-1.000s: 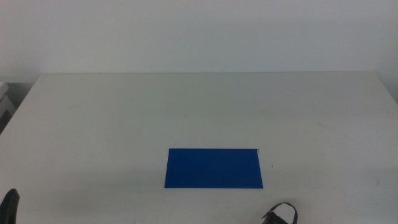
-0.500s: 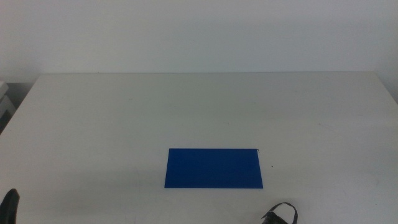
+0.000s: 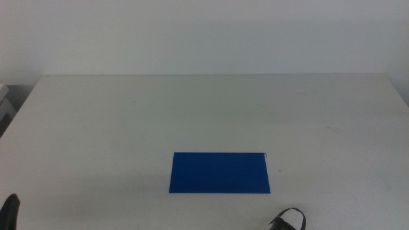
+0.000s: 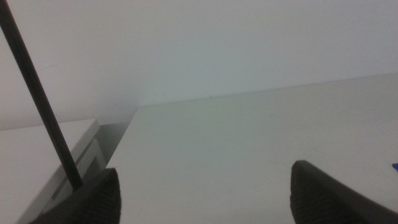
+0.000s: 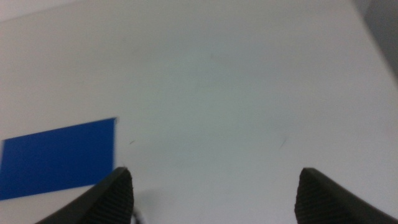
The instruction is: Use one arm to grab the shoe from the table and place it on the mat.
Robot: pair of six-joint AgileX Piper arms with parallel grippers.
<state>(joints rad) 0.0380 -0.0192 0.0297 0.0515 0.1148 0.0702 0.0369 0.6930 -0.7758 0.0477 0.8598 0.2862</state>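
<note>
The deep-blue mat [image 3: 219,172] lies flat on the white table [image 3: 192,108], near its front middle, with nothing on it. The mat also shows in the right wrist view [image 5: 56,158]. The shoe shows in part at the bottom edge of the middle view. My left gripper [image 4: 205,186] waits at the bottom left edge of the middle view [image 3: 9,214], its jaws wide apart and empty. My right gripper [image 5: 217,183] is moving, out of the middle view, its jaws wide apart and empty.
A white wall rises behind the table's far edge. A grey-white unit [image 3: 5,105] stands beside the table's left edge, also in the left wrist view [image 4: 56,162]. A thin black cable [image 4: 37,99] crosses the left wrist view.
</note>
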